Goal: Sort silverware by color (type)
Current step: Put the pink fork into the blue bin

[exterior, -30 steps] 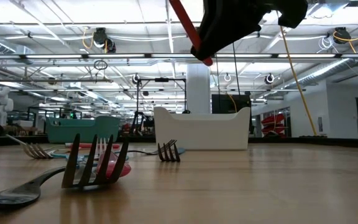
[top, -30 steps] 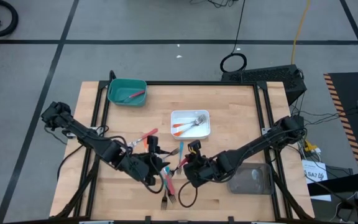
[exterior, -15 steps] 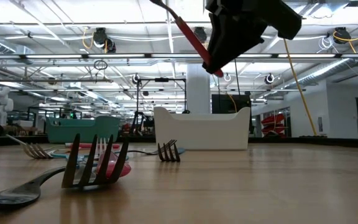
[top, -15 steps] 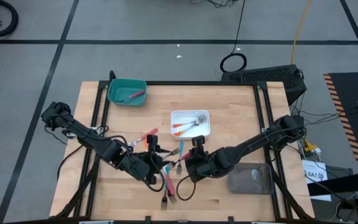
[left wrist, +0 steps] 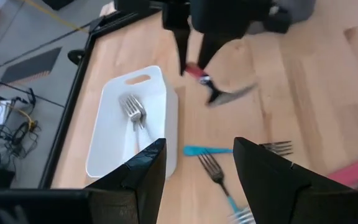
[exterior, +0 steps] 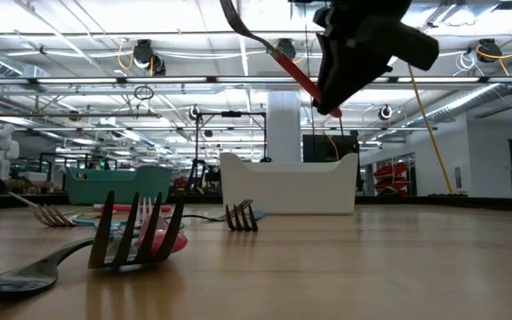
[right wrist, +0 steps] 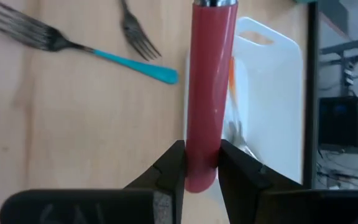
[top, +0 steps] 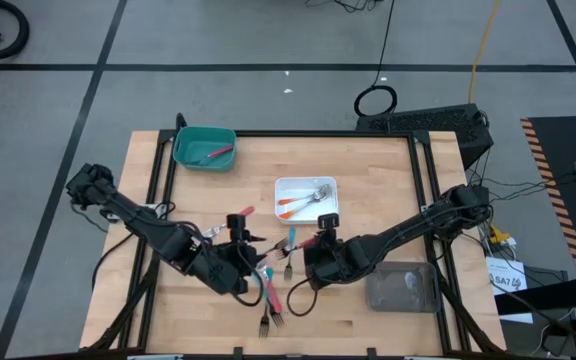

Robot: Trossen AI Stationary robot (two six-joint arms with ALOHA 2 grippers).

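- One red-handled fork [right wrist: 207,93] is pinched by its handle between the fingers of the right gripper [right wrist: 201,163], lifted clear of the table [top: 388,180]; in the low view the same fork [exterior: 274,53] slants up high above the wood, its metal head uppermost.
- Several more forks lie loose on the table below and beside it: a teal-handled fork [right wrist: 98,53] with its tines spread flat, a second fork head [right wrist: 132,28] close by it, and a small cluster of red- and teal-handled ones [top: 270,295] near the front edge.
- Two forks with orange handles rest in the white tray [top: 328,212], which sits just beyond the lifted fork, toward the middle of the table.
- Another red-handled fork [top: 218,154] lies inside the teal tray [top: 190,135] at the far left corner.
- Left gripper [left wrist: 194,165] hovers near the loose forks, its fingers spread apart and holding nothing, facing the white tray and the right gripper.
- Grey tray [top: 403,290] sits under the right arm [top: 408,235], near the front right of the table.
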